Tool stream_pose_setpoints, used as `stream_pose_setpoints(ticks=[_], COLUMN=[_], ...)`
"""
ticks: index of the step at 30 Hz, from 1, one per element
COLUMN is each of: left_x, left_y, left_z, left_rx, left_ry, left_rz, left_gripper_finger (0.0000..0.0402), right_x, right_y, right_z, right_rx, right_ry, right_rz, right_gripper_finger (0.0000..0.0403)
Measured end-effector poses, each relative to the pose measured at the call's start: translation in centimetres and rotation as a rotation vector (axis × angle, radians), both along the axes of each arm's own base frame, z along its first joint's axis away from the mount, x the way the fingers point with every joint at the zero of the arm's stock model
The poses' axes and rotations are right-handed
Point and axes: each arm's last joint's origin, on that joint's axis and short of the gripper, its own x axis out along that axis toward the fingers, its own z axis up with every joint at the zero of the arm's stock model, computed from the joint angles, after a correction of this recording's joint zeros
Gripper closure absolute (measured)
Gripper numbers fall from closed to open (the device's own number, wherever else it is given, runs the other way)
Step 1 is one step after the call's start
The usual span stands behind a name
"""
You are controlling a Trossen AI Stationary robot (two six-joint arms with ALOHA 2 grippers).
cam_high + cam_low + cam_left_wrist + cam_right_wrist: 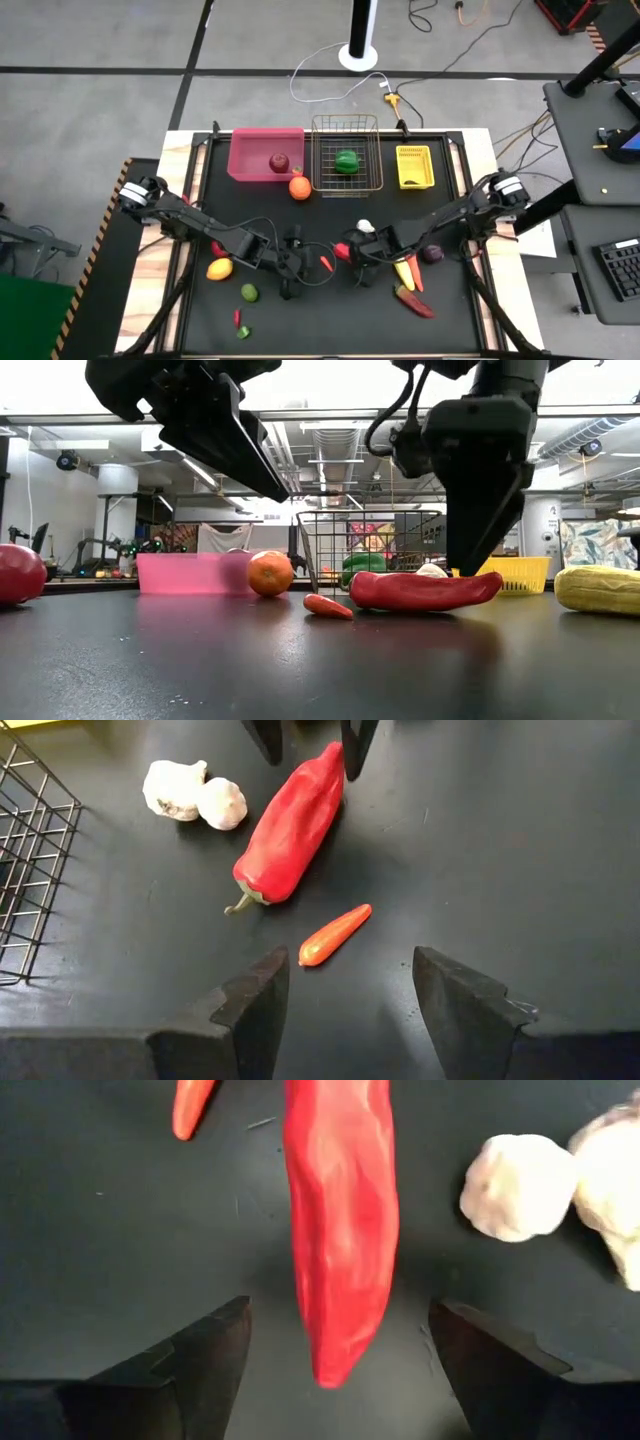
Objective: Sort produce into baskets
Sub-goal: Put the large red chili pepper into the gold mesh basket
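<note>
My right gripper (338, 1355) is sitting low at mid-table with fingers (190, 1360) spread wide, straddling the tip of a long glossy red pepper (340, 1230) lying flat on the black tabletop (520, 840). Not touching it. Two white garlic bulbs (195, 795) are lying just beside the pepper.

My left gripper (350, 990) is facing it from the other side, fingers apart too, empty. A small orange-red chilli (335, 935) is lying between that gripper and the pepper's stem end.

Baskets are lining the far edge:
- pink plastic bin (250, 160) is holding a dark red apple (279, 162)
- metal wire-mesh basket (346, 185) is holding a green bell pepper (346, 161)
- small yellow plastic bin (413, 166), can't tell contents

A round orange fruit (299, 187) is sitting on the table just in front of the pink bin. Yellow lemon (219, 269) and green lime (249, 292) are lying near my left arm; a purple onion (432, 254) is lying by my right arm.
</note>
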Motion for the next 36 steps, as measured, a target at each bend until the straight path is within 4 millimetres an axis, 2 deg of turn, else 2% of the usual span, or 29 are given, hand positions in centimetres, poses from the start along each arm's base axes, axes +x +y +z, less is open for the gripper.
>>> stream_pose_setpoints(ticks=[6,12,29,36], left_x=[0.0,0.0,0.0,0.0], left_y=[0.0,0.0,0.0,0.0], left_z=[0.0,-0.1,0.0,0.0], left_rx=[0.001,0.002,-0.002,-0.002], left_ry=[0.001,0.004,0.002,0.001], left_rz=[0.0,0.0,0.004,0.004], left_gripper_finger=[0.0206,0.0206,0.0206,0.0206], right_x=[0.6,0.7,0.6,0.6], right_y=[0.2,0.2,0.1,0.1], right_z=[-1.1,-1.3,-1.4,-1.4], right_rx=[-0.01,-0.017,-0.022,-0.023], right_ry=[0.028,0.021,0.021,0.02], right_rz=[0.001,-0.016,-0.013,-0.01], right_gripper_finger=[0.0116,0.0133,0.0288,0.0322])
